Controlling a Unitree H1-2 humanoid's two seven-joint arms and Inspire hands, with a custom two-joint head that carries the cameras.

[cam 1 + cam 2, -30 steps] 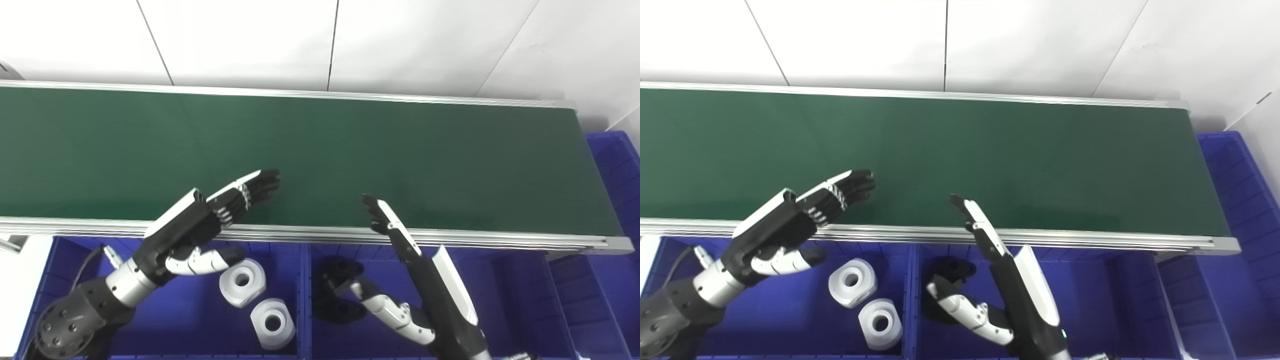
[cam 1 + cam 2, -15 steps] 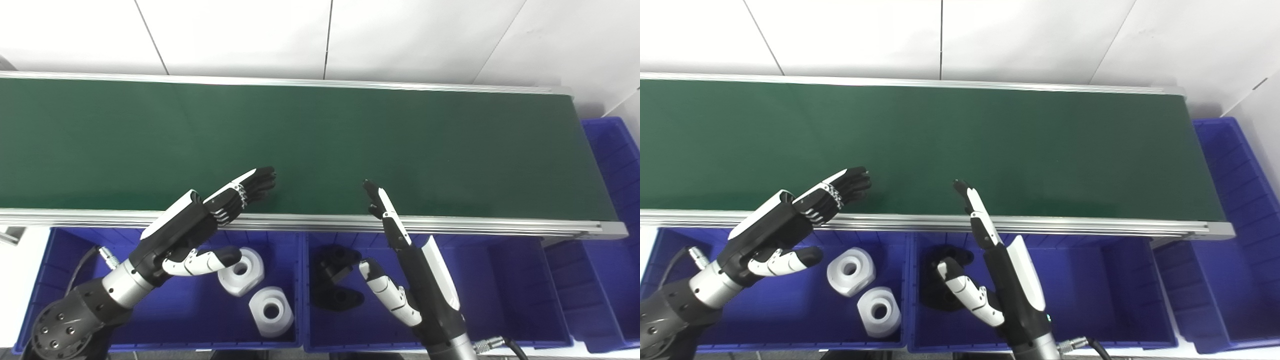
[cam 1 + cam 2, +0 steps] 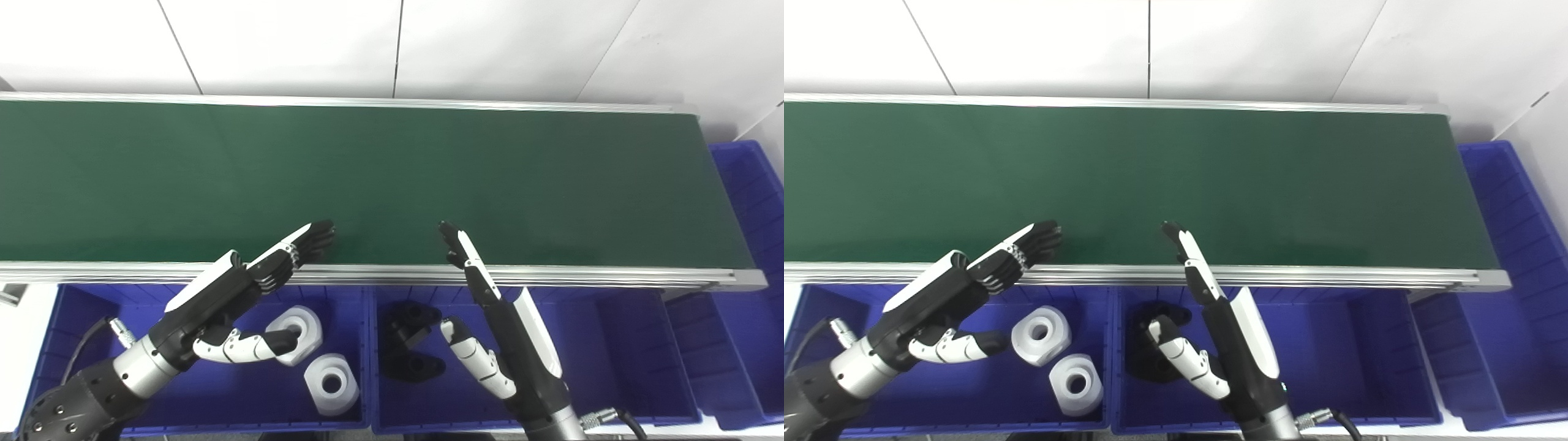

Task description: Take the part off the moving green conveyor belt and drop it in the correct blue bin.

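**A:** Start with the left eye view. What do you see?

**B:** Your green conveyor belt (image 3: 392, 184) carries no part anywhere in view. Your left hand (image 3: 245, 294) is spread and holds nothing; its fingers reach over the belt's near rail and its thumb points at a white part (image 3: 300, 326) in the left blue bin (image 3: 86, 318). A second white part (image 3: 332, 384) lies just beside the first. Your right hand (image 3: 490, 312) is also spread and empty, fingers straight up over the near rail, thumb apart above the black parts (image 3: 409, 343) in the middle blue bin (image 3: 612, 343).

**A:** Any difference from half a second ago?

**B:** Your left hand has dropped lower and its thumb has come nearer the white part. Your right hand is almost where it was.

**A:** And the right eye view?

**B:** It is the same scene, set further left. The left hand (image 3: 958, 291) hangs open over its bin, fingertips at the belt's near edge; its thumb ends just short of the white part (image 3: 1040, 335). The right hand (image 3: 1213, 312) stands open over the black parts (image 3: 1151, 349). Another blue bin (image 3: 1513, 202) sits past the belt's right end.
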